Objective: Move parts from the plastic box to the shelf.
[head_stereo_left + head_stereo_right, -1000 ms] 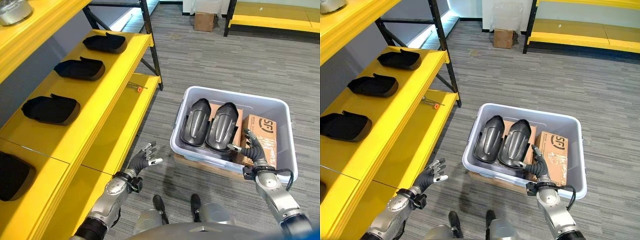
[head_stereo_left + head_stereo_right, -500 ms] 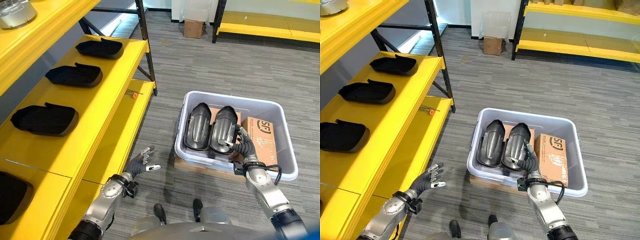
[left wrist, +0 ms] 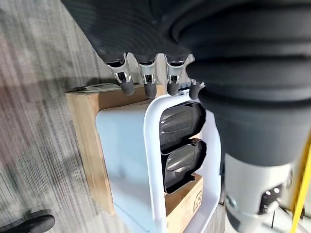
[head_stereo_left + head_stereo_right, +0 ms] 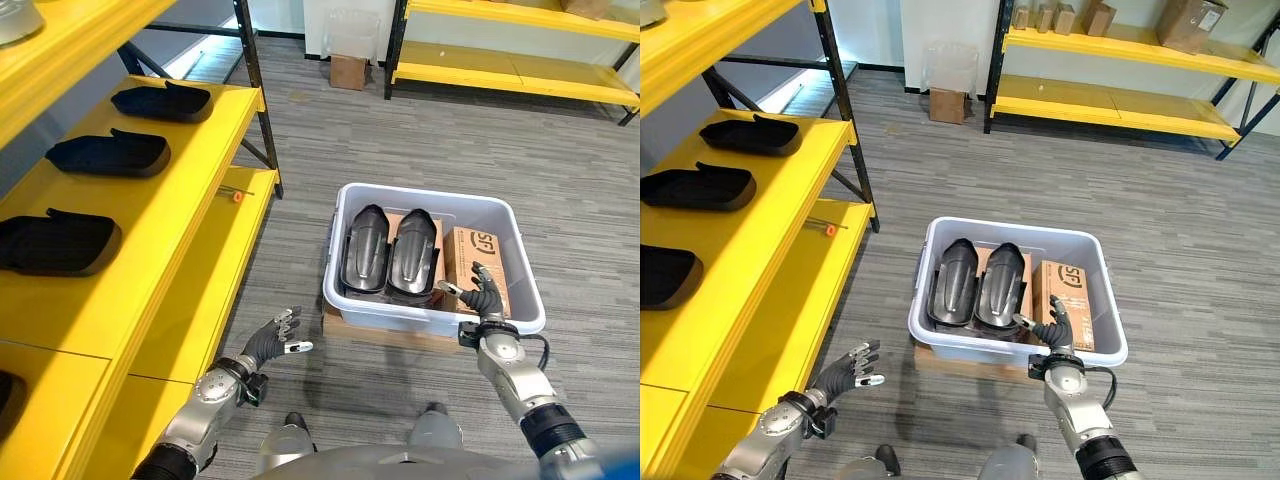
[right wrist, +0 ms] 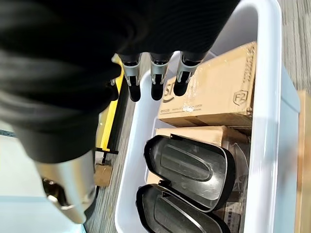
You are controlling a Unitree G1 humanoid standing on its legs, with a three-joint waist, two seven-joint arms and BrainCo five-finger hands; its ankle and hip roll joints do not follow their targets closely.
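Observation:
A white plastic box (image 4: 425,193) stands on the floor and holds two dark grey shell-shaped parts (image 4: 365,250) (image 4: 412,255) side by side. My right hand (image 4: 480,297) is open at the box's front rim, by the right part and a cardboard carton (image 4: 482,258). Its straight fingers (image 5: 153,82) hang above the carton, holding nothing. My left hand (image 4: 268,343) is open and empty, low over the carpet to the left of the box, with its fingers (image 3: 148,82) pointing at the box wall (image 3: 121,155). Four black parts (image 4: 160,102) (image 4: 108,153) (image 4: 50,243) lie on the yellow shelf (image 4: 170,210).
The box rests on a cardboard box (image 4: 345,325). A lower yellow shelf board carries a small orange-tipped tool (image 4: 237,196). Black shelf posts (image 4: 262,120) stand at the rack's far end. A second yellow rack (image 4: 500,60) and a cardboard box (image 4: 348,72) are across the carpet.
The camera has shifted, so the box now looks farther away. My right hand has risen a little at the front rim. The left hand stays open.

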